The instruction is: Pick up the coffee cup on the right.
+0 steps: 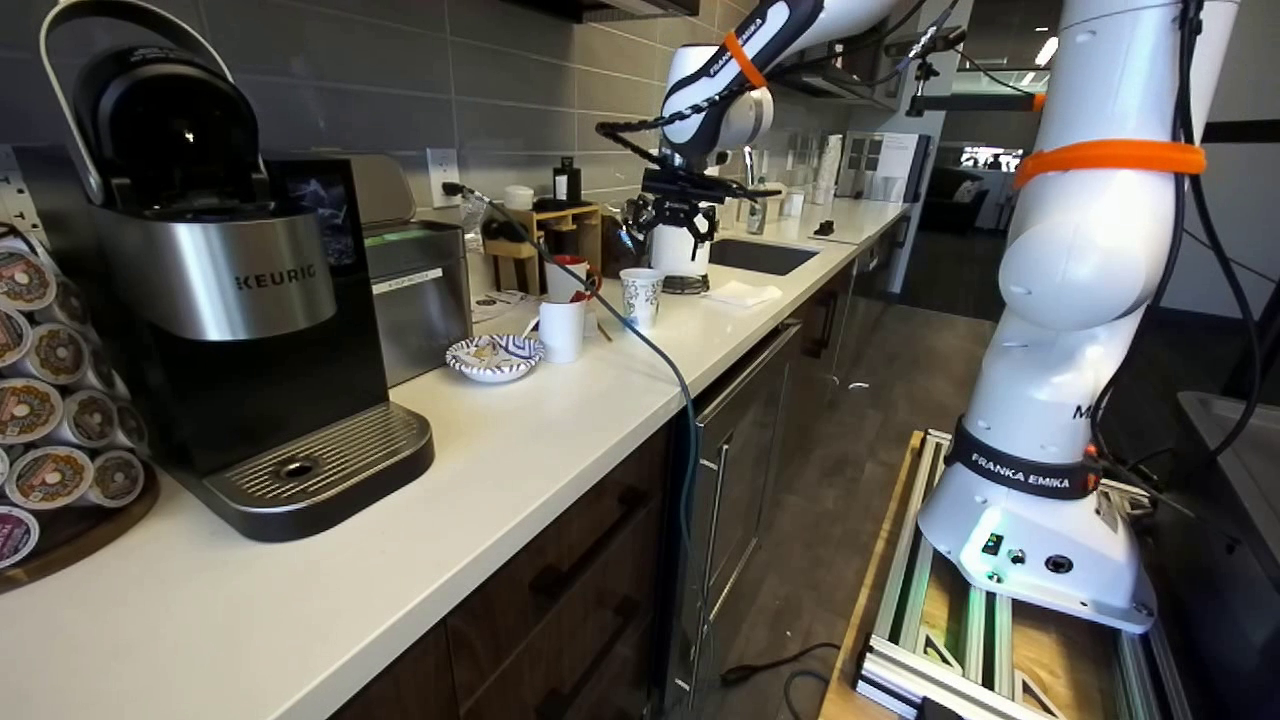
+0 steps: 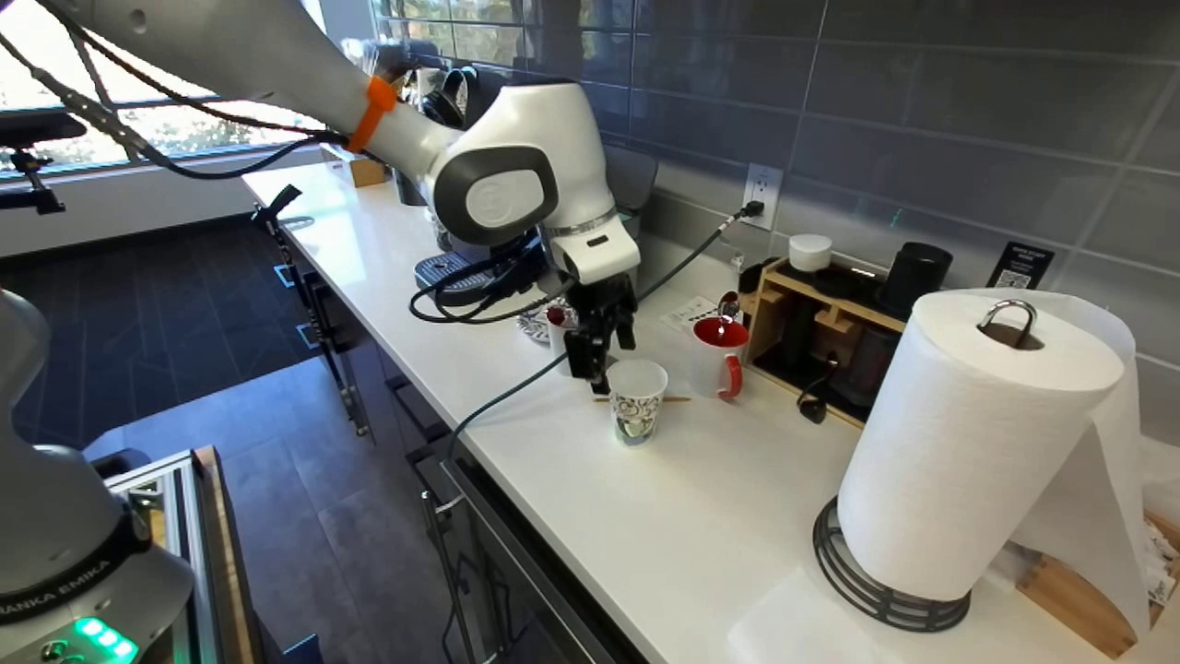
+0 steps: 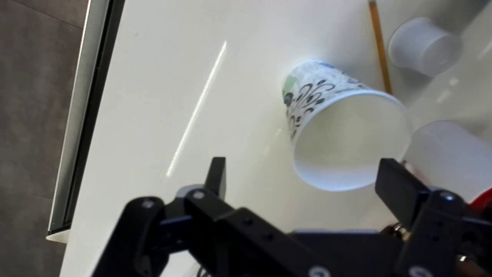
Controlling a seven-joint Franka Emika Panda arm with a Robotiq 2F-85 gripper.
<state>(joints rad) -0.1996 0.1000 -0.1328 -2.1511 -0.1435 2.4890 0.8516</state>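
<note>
No cup that is orange-red all over shows. A mug with a pale outside, red inside and red handle stands upright in both exterior views. In the wrist view its red inside shows partly at the lower right. A patterned white paper cup stands upright on the counter beside it. My gripper points down above the counter at the paper cup, with fingers spread and nothing held. In the wrist view the paper cup's rim lies just beyond the fingertips; contact cannot be told.
A white mug, bowl, stick and small white cup are near. A cable crosses the counter. The paper-towel roll and wooden organizer stand nearby. The coffee maker is at the other end.
</note>
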